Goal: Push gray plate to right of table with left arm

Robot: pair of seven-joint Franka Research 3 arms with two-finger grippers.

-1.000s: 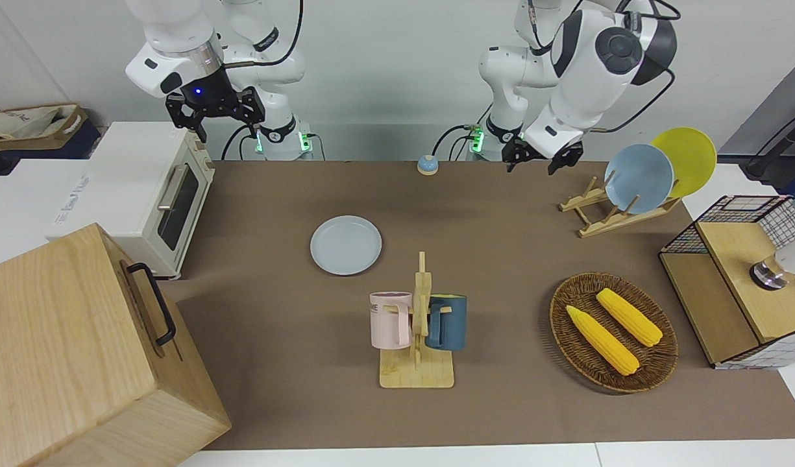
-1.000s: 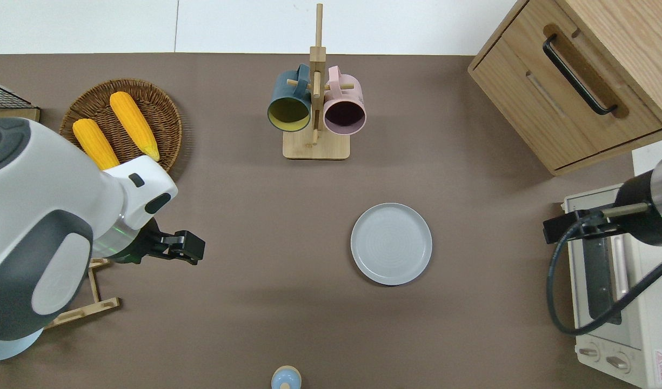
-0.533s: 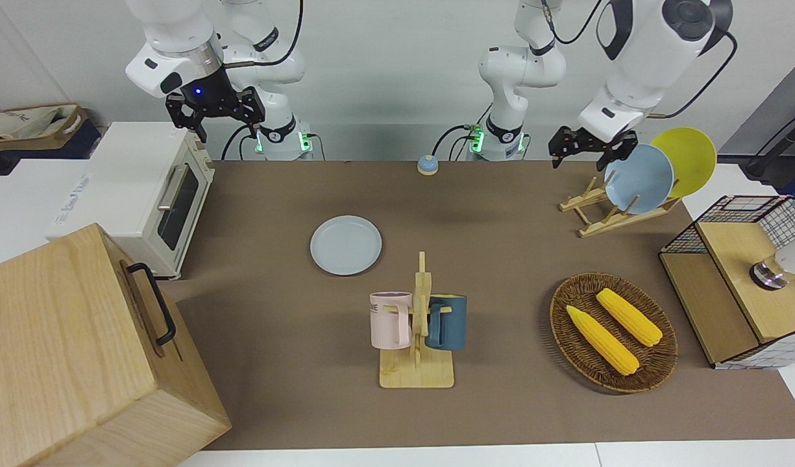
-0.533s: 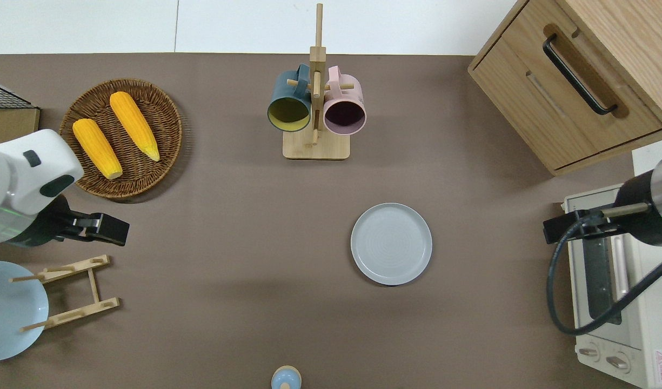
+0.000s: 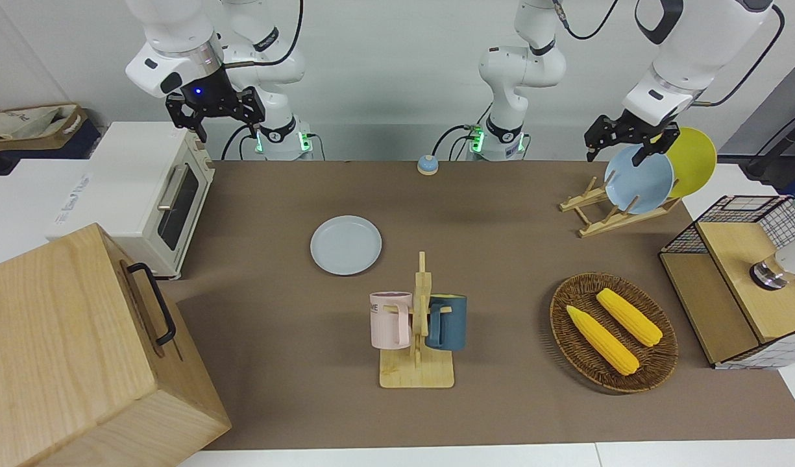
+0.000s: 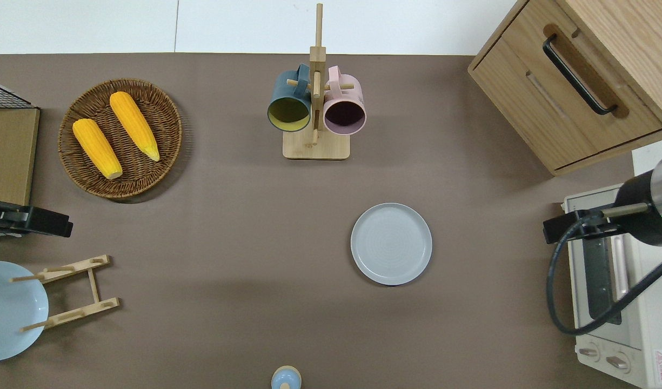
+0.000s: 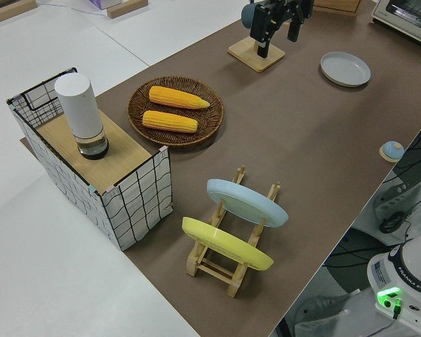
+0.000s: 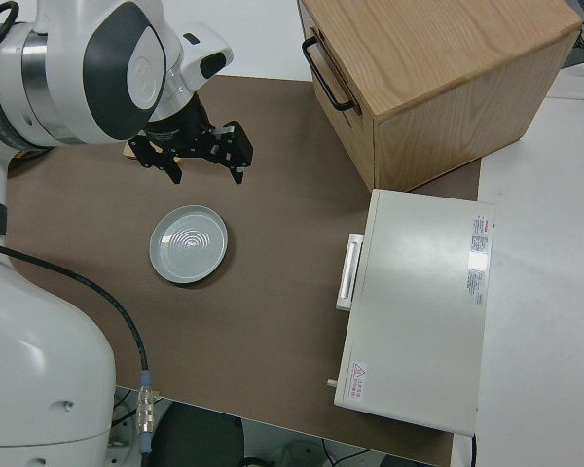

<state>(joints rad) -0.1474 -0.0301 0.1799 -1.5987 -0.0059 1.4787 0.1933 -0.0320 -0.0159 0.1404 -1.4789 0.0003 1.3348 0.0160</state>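
While the gray plate lies untouched on the table, the left gripper's fingers gape empty; right arm parked.

Two corn cobs lie in a wicker basket near a mug rack.

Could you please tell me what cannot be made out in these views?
Left gripper: overhead view's edge cuts most of it off.
Blue plate: same edge crops it.
Pink mug: left side view, the gripper hides it.
Oven door: overhead, the parked right arm and cable cover part.
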